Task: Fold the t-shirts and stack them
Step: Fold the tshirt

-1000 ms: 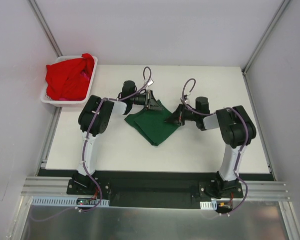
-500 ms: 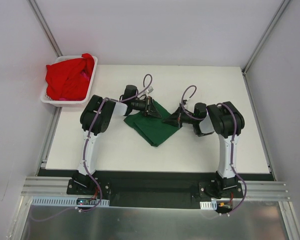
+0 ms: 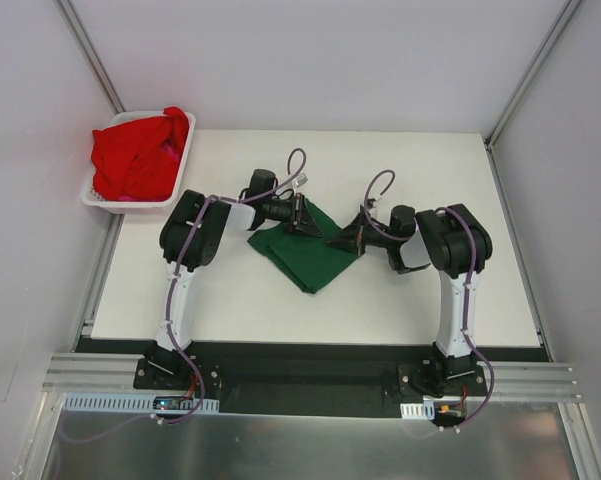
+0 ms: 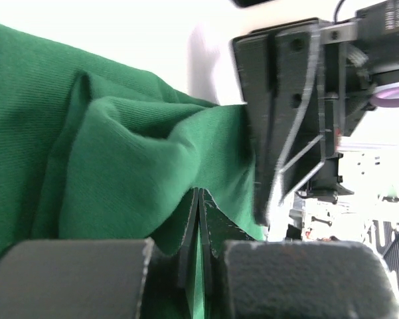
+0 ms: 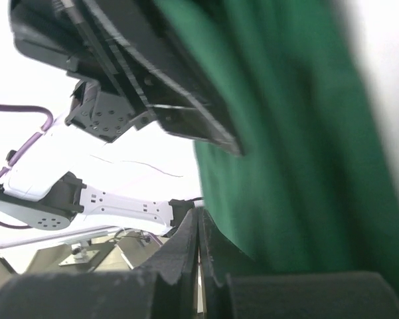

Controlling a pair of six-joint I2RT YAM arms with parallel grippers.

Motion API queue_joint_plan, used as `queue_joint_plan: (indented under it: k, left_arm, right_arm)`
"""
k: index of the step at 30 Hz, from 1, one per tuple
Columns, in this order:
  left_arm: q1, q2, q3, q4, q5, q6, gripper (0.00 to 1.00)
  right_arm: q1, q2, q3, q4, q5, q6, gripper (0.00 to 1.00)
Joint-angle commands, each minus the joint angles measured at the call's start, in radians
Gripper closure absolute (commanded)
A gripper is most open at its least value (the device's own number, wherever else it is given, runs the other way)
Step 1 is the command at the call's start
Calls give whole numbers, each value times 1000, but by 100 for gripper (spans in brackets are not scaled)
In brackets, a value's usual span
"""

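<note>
Top view: the green t-shirt [image 3: 310, 255] lies mid-table. Since a second ago the left gripper [image 3: 302, 215], at the shirt's 11 o'clock corner, has edged toward the right gripper [image 3: 342, 238] at 3 o'clock, probably mid-fold.
Left wrist: the jaws pinch green cloth.
Right wrist: the jaws are closed, apparently on the shirt's edge.

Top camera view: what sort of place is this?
Likely a robot lab test cell: plain white walls enclose a white table, two bolted arms hold a green t-shirt, red t-shirts fill a basket.
</note>
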Motion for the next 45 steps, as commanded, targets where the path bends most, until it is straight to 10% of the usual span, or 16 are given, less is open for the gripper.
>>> queue_joint_plan:
  k: [1,6,12,45]
  left_arm:
    - [5,-122,30,-26,-5,42,100]
    - [3,-224,10,-45,-8,58,100]
    - [4,-229,-1,-57,-19,81,100]
    - [13,109,280,-316,-71,167,100]
  right_arm:
    - [6,-171,-6,50,-28,-87,99]
    - [20,-346,-6,-301,-18,-328,99]
    - [121,-559,104,-1130,158,-911,99]
    - [310,-503,-29,-1084,394,-900,99]
